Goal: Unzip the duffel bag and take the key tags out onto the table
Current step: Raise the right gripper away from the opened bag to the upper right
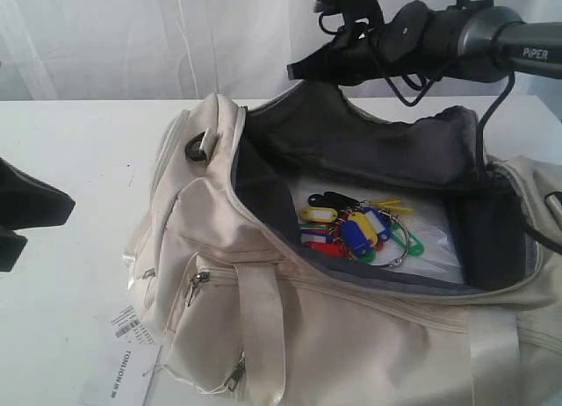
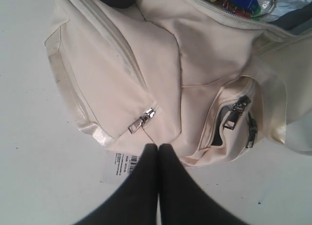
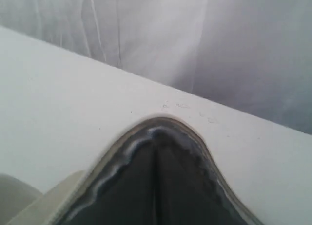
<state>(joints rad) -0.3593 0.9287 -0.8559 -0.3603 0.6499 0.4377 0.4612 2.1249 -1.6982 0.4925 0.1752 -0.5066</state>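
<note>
1. Broadly, the table [image 1: 79, 142] is the biggest thing: one white top, with the bag lying on it.
2. There is one duffel bag [image 1: 351, 353], cream, soft and floppy. Its main zip is undone and the mouth gapes. It looks likely to sag shut unless the rim is held up.
3. There are two grippers. The right gripper [image 1: 299, 70] has its fingers clamped on the bag's far rim, holding it raised. The left gripper [image 2: 157, 149] has its fingers pressed together on nothing, poised at the bag's end.
4. One paper label [image 1: 123, 353] lies just beside the bag.
5. One bunch of key tags [image 1: 351, 230] sits inside, on the bag's floor. I judge them light, hard and slippery, loose on their rings. Pinching the thick middle of the bunch, or a wire ring, seems surest. I count roughly eight tags, though overlap hides the exact number.
</note>
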